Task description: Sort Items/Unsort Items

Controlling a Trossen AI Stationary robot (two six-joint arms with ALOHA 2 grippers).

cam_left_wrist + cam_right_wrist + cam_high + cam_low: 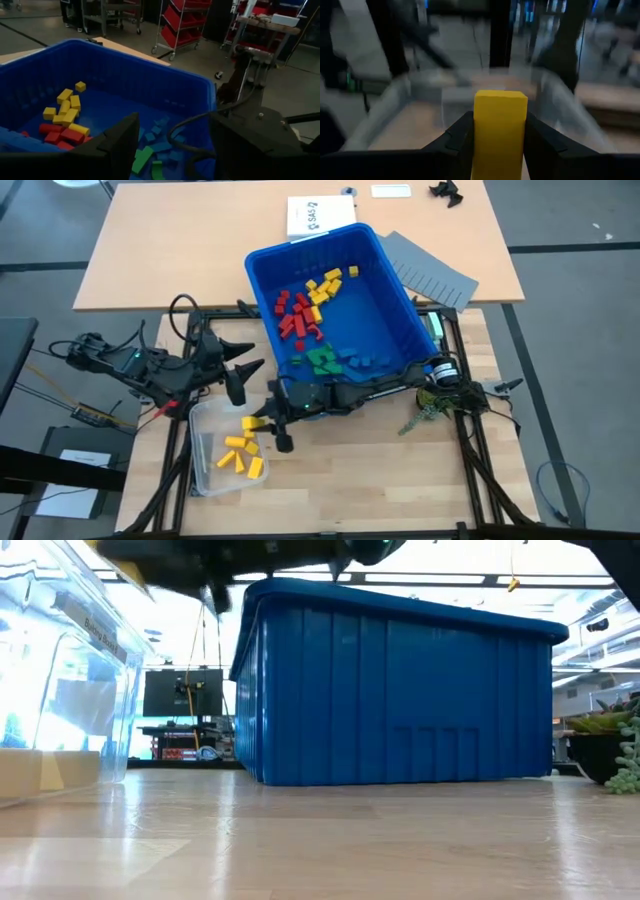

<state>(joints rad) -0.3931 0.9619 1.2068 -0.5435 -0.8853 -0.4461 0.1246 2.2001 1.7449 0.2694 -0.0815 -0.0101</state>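
The items lie in heaps of red (295,315), yellow (325,283), green (322,360) and blue (365,361) on the floor of the large blue bin (395,290). Several yellow blocks (240,455) lie in a clear container (205,470) near the front left. My right gripper (262,425) reaches from the right, past the bin's near side, and is shut on one yellow block (500,120) above the container's far right part. My left gripper (243,370) hangs open left of the bin, with nothing between its fingers (120,145). My right gripper pinches the yellow block by two opposite sides (479,135) between its two fingers. The fingers come nearly level from the table's right, pointing left. The block's free end sticks out past the fingertips, lifted clear above the clear container.
A grey slotted sheet (430,268) leans by the bin's far right corner and a white paper (320,215) lies behind the bin. A small green plant (625,755) stands at the right. Bare wood lies in front of the bin and container.
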